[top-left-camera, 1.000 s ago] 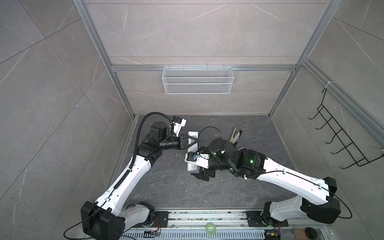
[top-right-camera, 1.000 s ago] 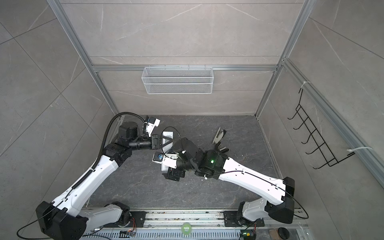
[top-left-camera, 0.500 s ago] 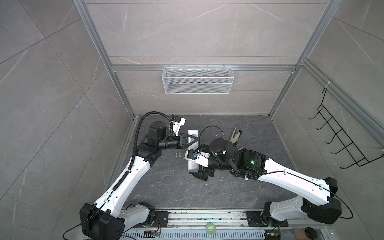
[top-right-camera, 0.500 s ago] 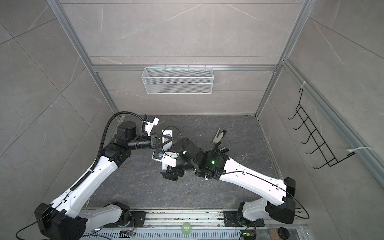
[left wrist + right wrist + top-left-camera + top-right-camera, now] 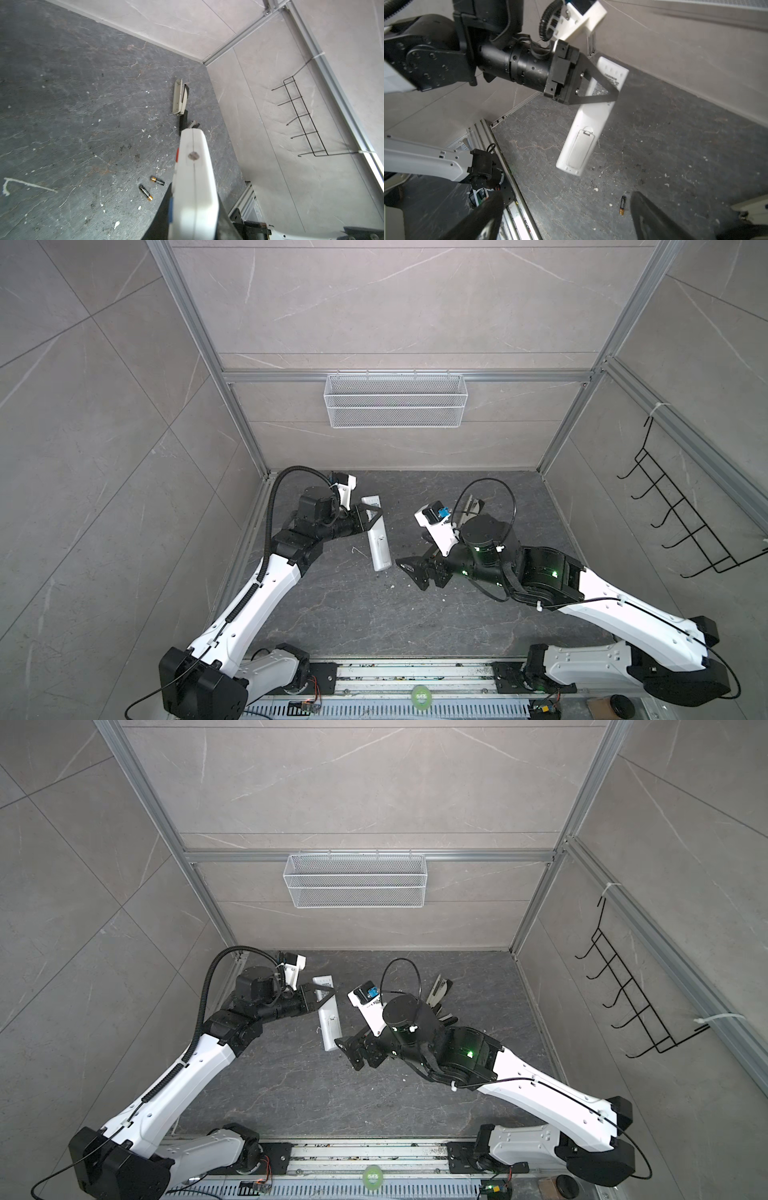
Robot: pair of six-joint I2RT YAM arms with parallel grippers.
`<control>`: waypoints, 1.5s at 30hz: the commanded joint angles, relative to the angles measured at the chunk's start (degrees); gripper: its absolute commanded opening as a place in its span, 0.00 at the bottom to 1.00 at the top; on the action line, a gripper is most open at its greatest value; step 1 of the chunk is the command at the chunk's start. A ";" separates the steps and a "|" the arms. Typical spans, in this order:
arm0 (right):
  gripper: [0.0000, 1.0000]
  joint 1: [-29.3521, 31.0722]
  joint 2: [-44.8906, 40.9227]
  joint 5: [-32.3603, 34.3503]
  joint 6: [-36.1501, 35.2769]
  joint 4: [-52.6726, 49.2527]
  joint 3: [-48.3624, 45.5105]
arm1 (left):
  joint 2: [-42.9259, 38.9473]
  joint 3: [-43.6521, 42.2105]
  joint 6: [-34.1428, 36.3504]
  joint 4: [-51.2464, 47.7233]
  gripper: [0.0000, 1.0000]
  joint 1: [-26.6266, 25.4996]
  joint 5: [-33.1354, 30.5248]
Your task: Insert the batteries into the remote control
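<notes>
The white remote control [image 5: 376, 537] [image 5: 328, 1021] hangs tilted above the dark floor, plain back up. Its battery cover [image 5: 580, 148] is closed. My left gripper [image 5: 371, 517] [image 5: 323, 997] [image 5: 613, 94] is shut on the remote's [image 5: 591, 116] upper half; in the left wrist view the remote [image 5: 194, 176] fills the jaws [image 5: 193, 216]. My right gripper [image 5: 410, 572] [image 5: 351, 1052] [image 5: 564, 218] stands open and empty, a short way right of the remote's lower end. Two batteries [image 5: 157, 181] [image 5: 146, 192] lie on the floor. One battery [image 5: 623, 205] lies beside a right finger. In both top views the batteries are hidden.
A grey-and-black stapler [image 5: 471, 506] [image 5: 440, 990] [image 5: 179, 98] lies at the back right of the floor, behind my right wrist. A wire basket [image 5: 395, 406] hangs on the back wall and a black hook rack [image 5: 685, 526] on the right wall. White specks dot the floor.
My right gripper has drawn back to the right, away from the remote's lower end, and stays open. The left gripper keeps its hold on the remote, almost where it was.
</notes>
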 commanded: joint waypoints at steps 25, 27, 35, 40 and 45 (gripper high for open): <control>0.76 -10.81 14.96 -17.28 12.84 14.12 -6.89 | 2.78 2.08 0.69 -1.04 0.00 -7.04 -10.90; 0.74 -11.08 15.22 -17.39 13.28 14.82 -7.45 | 2.80 2.08 0.70 -1.04 0.00 -7.06 -11.00; 0.67 -11.17 16.45 -17.60 13.85 15.60 -7.67 | 2.56 1.91 0.71 -0.78 0.00 -7.08 -10.74; 0.59 -11.17 17.15 -18.37 14.16 16.33 -7.81 | 2.14 1.59 0.67 -0.53 0.00 -7.12 -10.56; 0.52 -11.18 17.44 -18.88 14.30 16.63 -7.94 | 1.84 1.46 0.71 -0.44 0.00 -7.17 -10.48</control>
